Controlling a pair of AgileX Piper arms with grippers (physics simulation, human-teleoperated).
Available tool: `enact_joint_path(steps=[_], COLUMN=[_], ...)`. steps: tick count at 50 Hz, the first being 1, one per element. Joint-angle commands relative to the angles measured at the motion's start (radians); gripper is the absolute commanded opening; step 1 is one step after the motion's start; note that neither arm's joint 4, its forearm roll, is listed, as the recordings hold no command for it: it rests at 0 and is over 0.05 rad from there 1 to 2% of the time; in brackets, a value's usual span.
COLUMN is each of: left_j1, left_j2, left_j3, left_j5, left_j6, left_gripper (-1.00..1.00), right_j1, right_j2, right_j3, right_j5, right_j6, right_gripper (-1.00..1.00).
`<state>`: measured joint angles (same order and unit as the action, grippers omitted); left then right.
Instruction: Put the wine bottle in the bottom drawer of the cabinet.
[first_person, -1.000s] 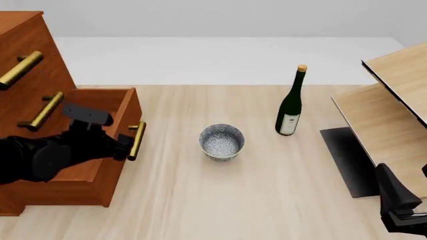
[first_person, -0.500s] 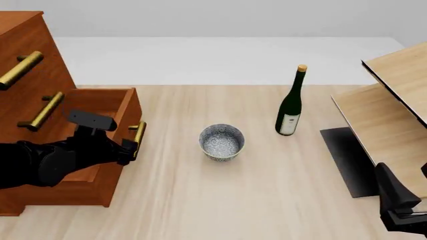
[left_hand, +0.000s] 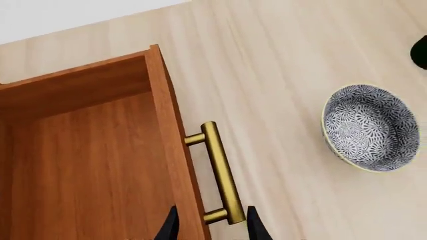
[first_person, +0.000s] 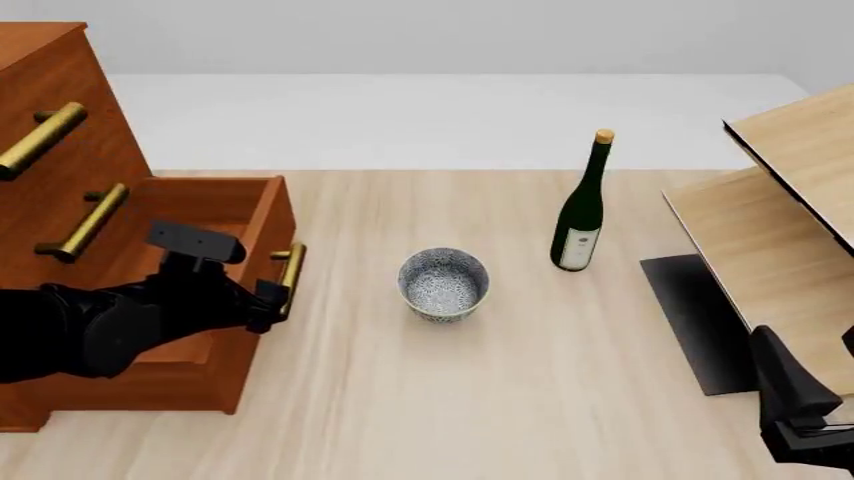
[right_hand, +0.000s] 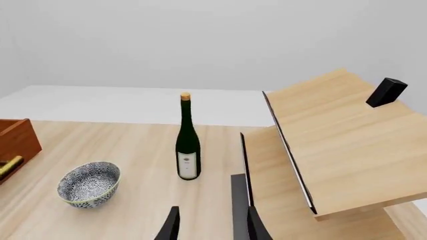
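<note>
While wine bottle (first_person: 581, 212) stands upright | left gripper (first_person: 274, 293) far, at drawer handle (first_person: 287, 281)

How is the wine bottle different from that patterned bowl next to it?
The wine bottle is tall, slim and dark green with a cork top and white label; the bowl is low, wide and speckled blue-grey. The bottle is closed at its top, while the bowl is open and looks empty. Both stand upright on the table, apart, touched by neither arm.
</note>
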<state>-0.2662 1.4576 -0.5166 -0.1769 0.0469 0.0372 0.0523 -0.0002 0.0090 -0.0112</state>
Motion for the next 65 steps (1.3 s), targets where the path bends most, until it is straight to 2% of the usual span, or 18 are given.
enact_joint_path(steps=[1,44,50,65], left_j1=[-0.039,-0.123,-0.09,-0.025], left_j2=[-0.015,-0.027,-0.073,-0.251], left_j3=[-0.004,0.016,0.013,-0.066], left_j5=[0.007,-0.015,0.017,0.195], left_j6=[-0.011,-0.054,-0.019,0.036], left_gripper=[1.0,1.0,1.0,1.0], right_j1=[0.002,0.004,0.005,0.008], right_j2=[-0.002,0.006,0.003,0.006], right_j3=[0.0,0.0,0.0,0.0], right_j5=[0.002,-0.006,-0.003,-0.003], right_j6=[-0.001,0.002,0.001,-0.001], right_gripper=[1.0,1.0,1.0,1.0])
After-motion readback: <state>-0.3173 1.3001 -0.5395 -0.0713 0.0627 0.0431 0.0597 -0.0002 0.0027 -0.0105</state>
